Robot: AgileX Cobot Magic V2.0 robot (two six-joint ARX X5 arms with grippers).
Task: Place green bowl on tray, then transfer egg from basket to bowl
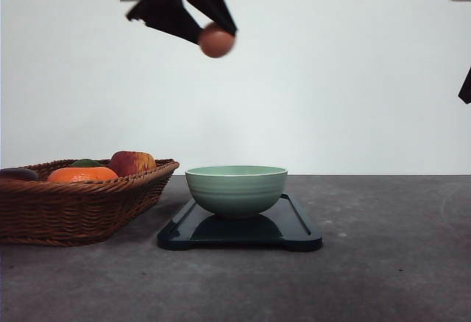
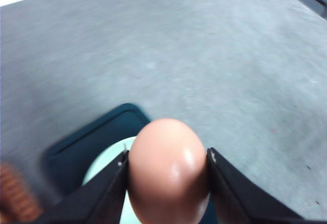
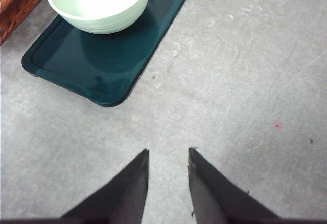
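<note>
Left gripper fingers clamped the egg high above the unmarked green bowl on the tray; right gripper fingers narrowly parted, empty.

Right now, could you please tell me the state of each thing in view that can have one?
egg: held in the air, high above the bowl.
left gripper: shut on the egg.
right gripper: open, holding nothing, above bare table.
green bowl: upright on the tray, empty.
tray: flat on the table, bearing the bowl.
basket: on the table beside the tray, holding fruit.
</note>
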